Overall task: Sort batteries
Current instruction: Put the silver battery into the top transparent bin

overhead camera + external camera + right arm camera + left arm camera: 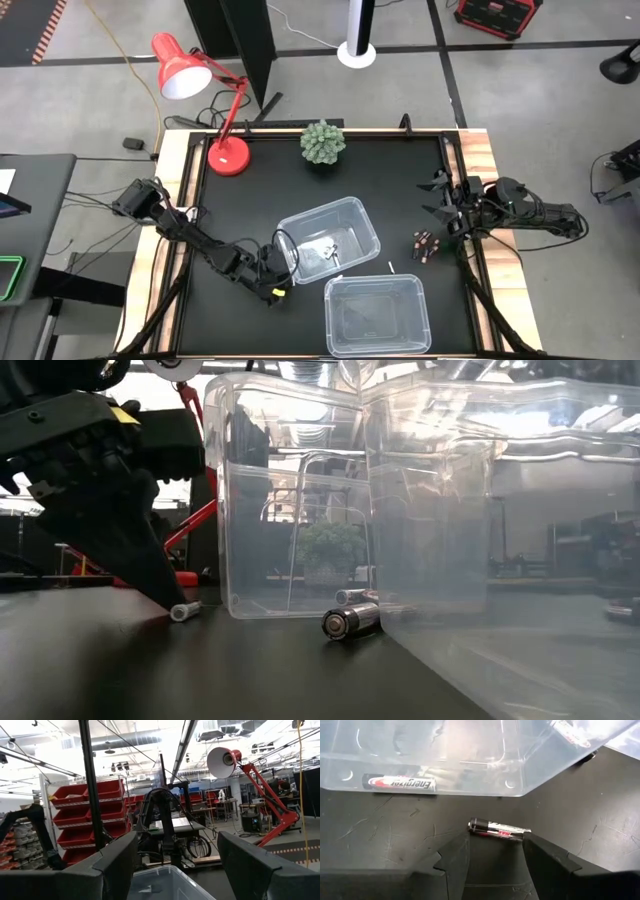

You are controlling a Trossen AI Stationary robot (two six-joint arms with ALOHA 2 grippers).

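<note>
From overhead I saw the left gripper [272, 283] low on the black table mat [250, 200], just beside the near-left corner of the upper clear plastic bin [331, 238]. A second clear plastic bin [377, 314] sat nearer the front edge. A cluster of small dark batteries with reddish ends [424, 243] lay near the right gripper [441, 203], which waited by the right edge. At the back stood a red desk lamp [200, 90] and a small green spiky plant [323, 142].

At table height, a dark battery with a metal end [350, 621] lay on the mat against the bin's front wall, and a whitish cylinder [185, 610] lay at the tip of the left gripper's dark finger [130, 540].

Through the left wrist camera, my fingers were spread apart around a slim black-and-silver battery with red print [499, 829], one fingertip [540, 847] touching its end. A second battery, labelled Energizer [399, 782], lay inside the bin along its wall.

Through the right wrist camera, the fingers [255, 865] stood wide apart, holding nothing; beyond them were red storage bins on shelving [95, 802].
</note>
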